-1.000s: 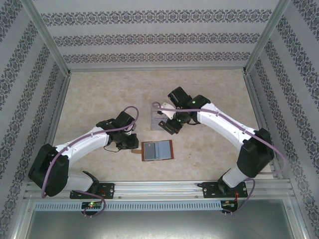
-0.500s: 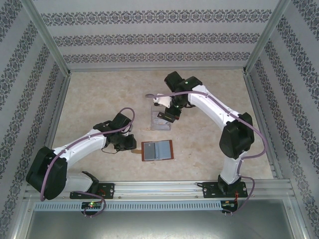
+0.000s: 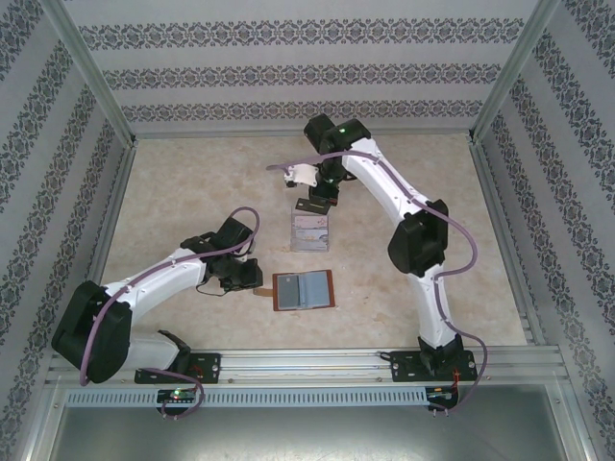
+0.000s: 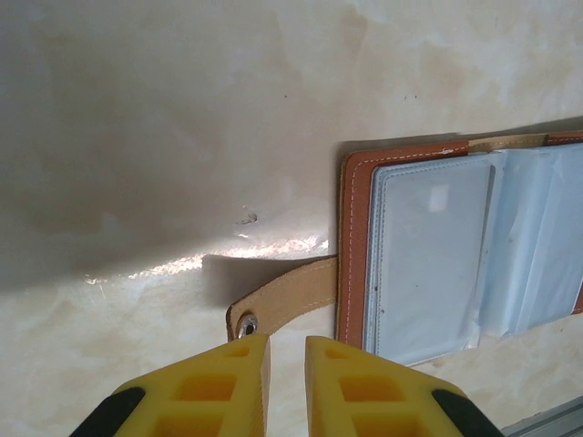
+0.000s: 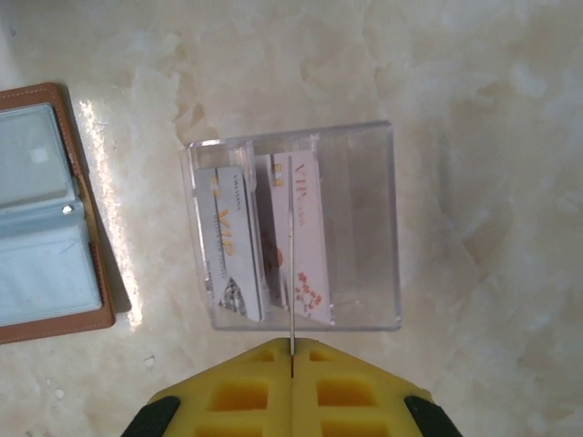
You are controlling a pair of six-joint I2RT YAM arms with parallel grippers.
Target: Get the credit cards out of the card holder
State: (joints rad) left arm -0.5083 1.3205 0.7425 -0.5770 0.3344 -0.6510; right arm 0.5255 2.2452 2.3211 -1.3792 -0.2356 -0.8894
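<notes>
The right gripper [image 5: 291,353] is hovering over the clear box [image 5: 364,228], fingers still clamped on a thin card [image 5: 291,264] seen edge-on, so that card probably isn't delivered yet. Two VIP cards [image 5: 228,246] are lying inside. The card holder [image 3: 304,290] is lying open near the near edge, with the left gripper [image 4: 287,344], fingers barely apart, by its strap tab [image 4: 291,293].

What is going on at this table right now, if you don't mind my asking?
The right gripper is shut on a thin card, seen edge-on, and holds it over a clear box that already has two cards in it. The card holder lies open on the table, nearer the arms. The left gripper sits low at the holder's strap tab, fingers nearly together; whether it pins the tab is unclear.
</notes>
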